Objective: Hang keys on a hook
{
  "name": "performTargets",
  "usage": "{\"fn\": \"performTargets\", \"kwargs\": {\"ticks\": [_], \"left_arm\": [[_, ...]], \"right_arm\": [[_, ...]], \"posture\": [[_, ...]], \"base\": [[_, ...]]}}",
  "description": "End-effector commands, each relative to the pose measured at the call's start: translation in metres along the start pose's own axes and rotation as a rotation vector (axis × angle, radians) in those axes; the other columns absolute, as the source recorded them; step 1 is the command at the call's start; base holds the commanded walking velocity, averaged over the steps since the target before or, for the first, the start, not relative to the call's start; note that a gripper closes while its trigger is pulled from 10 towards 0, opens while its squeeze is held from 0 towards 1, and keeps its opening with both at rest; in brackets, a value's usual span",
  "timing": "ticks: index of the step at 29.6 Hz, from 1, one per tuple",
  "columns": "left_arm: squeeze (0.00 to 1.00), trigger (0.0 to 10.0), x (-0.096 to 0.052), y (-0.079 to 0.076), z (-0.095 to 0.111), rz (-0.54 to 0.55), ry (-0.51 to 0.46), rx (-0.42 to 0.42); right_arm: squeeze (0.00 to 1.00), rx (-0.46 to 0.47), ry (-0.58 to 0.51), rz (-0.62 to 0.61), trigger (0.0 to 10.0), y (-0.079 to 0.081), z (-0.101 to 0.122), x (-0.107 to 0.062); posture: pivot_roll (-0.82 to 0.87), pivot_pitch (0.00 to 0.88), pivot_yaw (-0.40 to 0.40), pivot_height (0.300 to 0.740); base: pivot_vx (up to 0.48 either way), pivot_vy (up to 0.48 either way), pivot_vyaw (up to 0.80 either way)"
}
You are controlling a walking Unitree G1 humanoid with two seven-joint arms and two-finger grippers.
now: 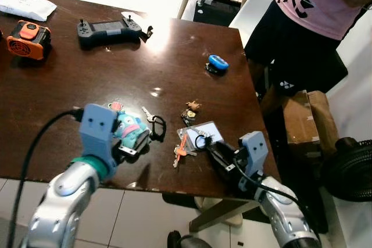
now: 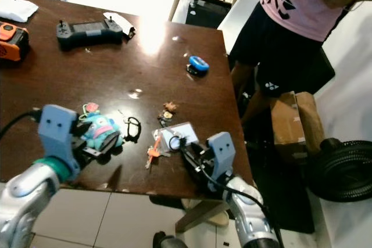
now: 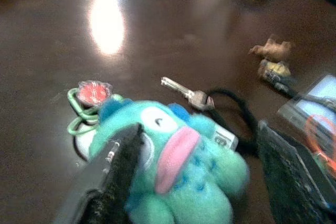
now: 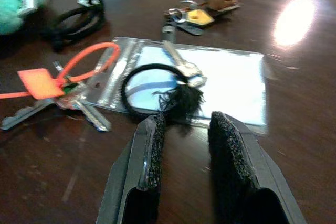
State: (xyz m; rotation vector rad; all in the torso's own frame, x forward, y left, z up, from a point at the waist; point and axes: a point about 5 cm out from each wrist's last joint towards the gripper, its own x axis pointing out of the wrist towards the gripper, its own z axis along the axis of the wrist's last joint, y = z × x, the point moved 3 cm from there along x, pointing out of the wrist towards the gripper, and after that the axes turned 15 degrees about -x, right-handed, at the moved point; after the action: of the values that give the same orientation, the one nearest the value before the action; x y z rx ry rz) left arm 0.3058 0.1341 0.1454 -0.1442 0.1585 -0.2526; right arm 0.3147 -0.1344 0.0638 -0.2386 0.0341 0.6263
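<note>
Two grippers on my table [image 1: 174, 56] — left gripper [image 3: 194, 177] spread around one plush toy [image 3: 173, 166], right gripper [image 4: 184, 129] partly open beside one black loop [image 4: 152, 90] — three key bunches nearby.

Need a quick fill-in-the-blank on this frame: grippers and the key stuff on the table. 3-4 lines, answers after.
1. The left gripper has its black fingers on either side of a teal ____ keychain toy.
2. The right gripper points at a black cord loop lying on a clear ____ card sleeve.
3. The metal keys beside that sleeve carry an ____ tag.
4. All of this lies on a dark brown ____ table.

Missing words: plush; plastic; orange; wooden
</note>
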Motion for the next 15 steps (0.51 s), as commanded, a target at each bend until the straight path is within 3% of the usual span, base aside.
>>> {"fn": "performTargets", "kwargs": {"ticks": [1, 3, 6, 9, 11, 15], "left_arm": [[0.0, 10.0, 0.005, -0.006, -0.01, 0.013, 0.025, 0.031], [0.0, 10.0, 0.009, -0.008, -0.013, 0.038, 0.032, 0.034], [0.0, 10.0, 0.015, 0.001, -0.022, 0.188, 0.041, 0.021], [0.0, 10.0, 0.016, 0.006, -0.026, 0.237, 0.049, 0.028], [0.0, 10.0, 0.013, 0.018, -0.036, 0.332, 0.076, 0.1], [0.0, 10.0, 0.007, 0.029, -0.045, 0.389, 0.111, 0.186]], "right_arm": [[0.0, 0.039, 0.076, 0.031, 10.0, 0.011, -0.02, -0.006], [0.0, 0.039, 0.074, 0.032, 10.0, 0.012, -0.019, -0.005], [0.0, 0.044, 0.076, 0.029, 10.0, 0.012, -0.021, -0.008], [0.0, 0.047, 0.078, 0.028, 10.0, 0.013, -0.022, -0.009], [0.0, 0.051, 0.079, 0.026, 10.0, 0.014, -0.023, -0.01], [0.0, 0.054, 0.079, 0.024, 10.0, 0.015, -0.023, -0.011]], "posture": [[-0.08, 0.109, -0.118, 0.74], [-0.09, 0.112, -0.116, 0.74], [-0.1, 0.118, -0.109, 0.74], [-0.1, 0.119, -0.105, 0.74], [-0.11, 0.122, -0.1, 0.74], [-0.11, 0.124, -0.098, 0.74]], "base": [[0.0, 0.0, 0.0], [0.0, 0.0, 0.0], [0.0, 0.0, 0.0], [0.0, 0.0, 0.0], [0.0, 0.0, 0.0], [0.0, 0.0, 0.0]]}}
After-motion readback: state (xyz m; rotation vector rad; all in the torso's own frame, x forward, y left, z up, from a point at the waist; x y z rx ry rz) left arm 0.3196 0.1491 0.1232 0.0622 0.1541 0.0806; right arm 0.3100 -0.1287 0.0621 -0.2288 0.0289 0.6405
